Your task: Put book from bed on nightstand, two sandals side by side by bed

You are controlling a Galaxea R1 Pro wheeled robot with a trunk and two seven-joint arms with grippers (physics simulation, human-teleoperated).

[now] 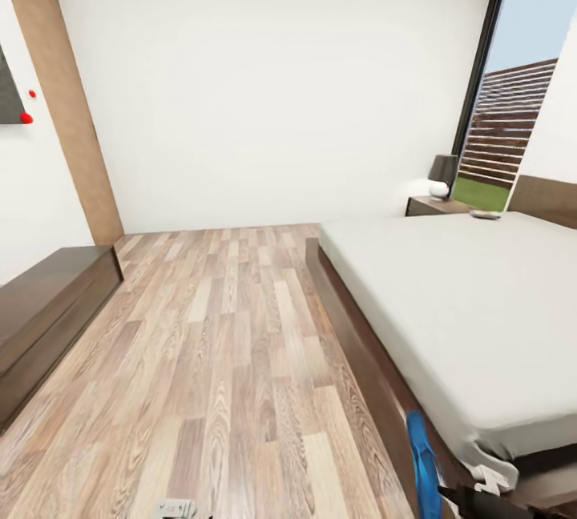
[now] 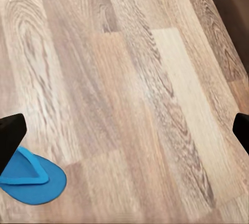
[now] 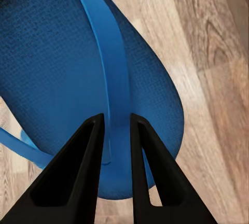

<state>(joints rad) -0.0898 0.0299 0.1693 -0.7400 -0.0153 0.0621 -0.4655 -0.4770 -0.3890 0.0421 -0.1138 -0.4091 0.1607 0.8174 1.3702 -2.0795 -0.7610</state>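
The right hand (image 3: 118,130) pinches a sandal strap (image 3: 106,58) between nearly closed fingers, while the left hand (image 2: 124,130) hangs spread wide.

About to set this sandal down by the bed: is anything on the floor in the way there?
Nothing visible. The right tool is closed on the sandal's strap, with bare wood floor past it. The planks along the bed frame look bare. The other sandal lies on the floor by the left tool.

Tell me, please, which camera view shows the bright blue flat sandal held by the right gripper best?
The right wrist view: the bright blue flat sandal shows large, its strap between the closed right gripper fingers. The head view catches its narrow edge beside the bed. The left wrist view shows a blue sandal tip, perhaps the other one.
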